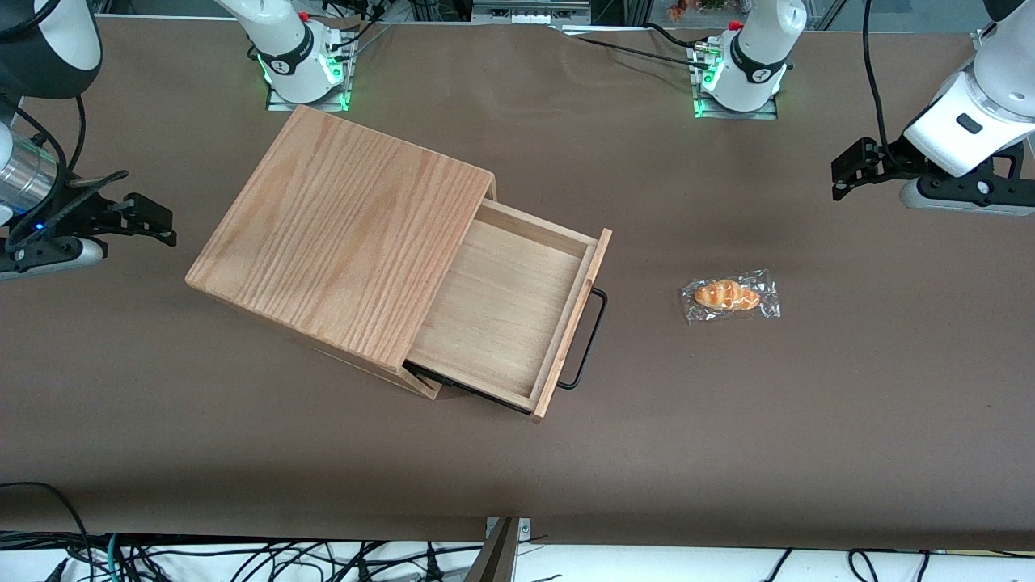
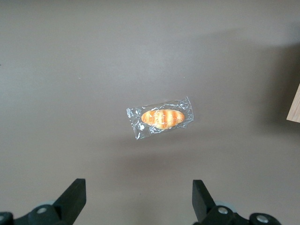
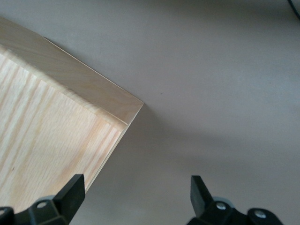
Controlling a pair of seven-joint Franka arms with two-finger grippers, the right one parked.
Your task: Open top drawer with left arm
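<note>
The top drawer (image 1: 501,307) stands pulled well out of the oak-grain cabinet (image 1: 340,234), its pale floor bare. Its black wire handle (image 1: 589,339) runs along the front panel, which faces the working arm's end of the table. My left gripper (image 1: 842,173) hangs above the table toward the working arm's end, well apart from the handle. It is open and empty in the left wrist view (image 2: 139,192). A wooden corner of the drawer front (image 2: 294,105) shows at the edge of that view.
A bread roll in a clear wrapper (image 1: 730,296) lies on the brown table (image 1: 728,420) between the handle and my gripper. It also shows in the left wrist view (image 2: 161,118). The cabinet's top corner (image 3: 56,117) fills part of the right wrist view.
</note>
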